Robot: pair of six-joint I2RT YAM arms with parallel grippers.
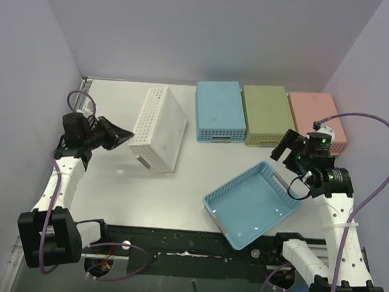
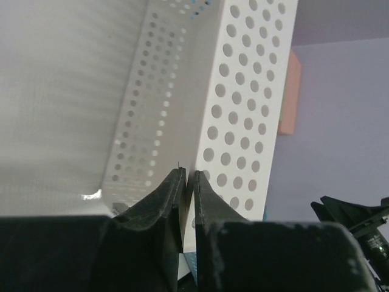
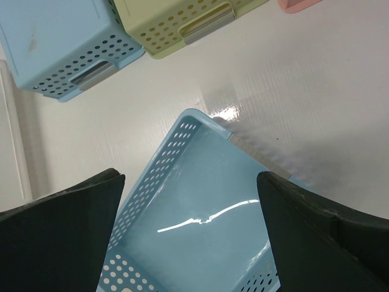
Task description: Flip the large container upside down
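The large white perforated container (image 1: 159, 129) stands tipped up on its long side at the left middle of the table, with its open side facing left. My left gripper (image 1: 124, 136) is shut on its left rim. In the left wrist view the gripper (image 2: 188, 176) has both fingers pinching the thin wall of the white container (image 2: 243, 103). My right gripper (image 1: 285, 152) is open and empty, hovering above the far right corner of the shallow blue tray (image 1: 252, 203). The right wrist view shows the open gripper (image 3: 188, 177) over the tray (image 3: 200, 237).
Three upside-down baskets stand in a row at the back: blue (image 1: 218, 110), green (image 1: 266, 113) and pink (image 1: 318, 118). The blue basket (image 3: 55, 42) and the green one (image 3: 176, 18) also show in the right wrist view. Purple walls enclose the table.
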